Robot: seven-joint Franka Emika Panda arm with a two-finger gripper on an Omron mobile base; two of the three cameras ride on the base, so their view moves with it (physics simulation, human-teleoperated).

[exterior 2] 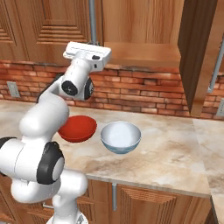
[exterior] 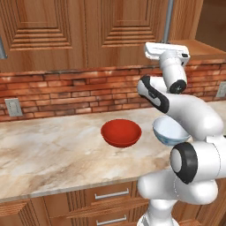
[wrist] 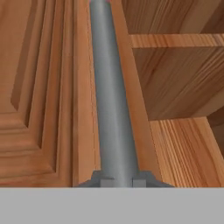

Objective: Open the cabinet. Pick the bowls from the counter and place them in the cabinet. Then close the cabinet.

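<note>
Left base view: red bowl [exterior: 121, 132] and pale bowl [exterior: 169, 131] side by side on surface [exterior: 48, 154], untouched. Right base view: cabinet [exterior 2: 144, 52] right door swung open, shelf exposed; hand [exterior 2: 90, 47] up at left door's handle. Hand view: hand closed tight on handle bar [wrist: 109, 96]. Risk: fingertip grip only; off-arc pull could slip it off.

We see a glossy white robot arm [exterior: 194, 119] built of rounded, tube-like segments, black bands ringing its joints, a boxy white hand [exterior 2: 87, 53] on top, and small dark grey fingers [wrist: 103, 180].
</note>
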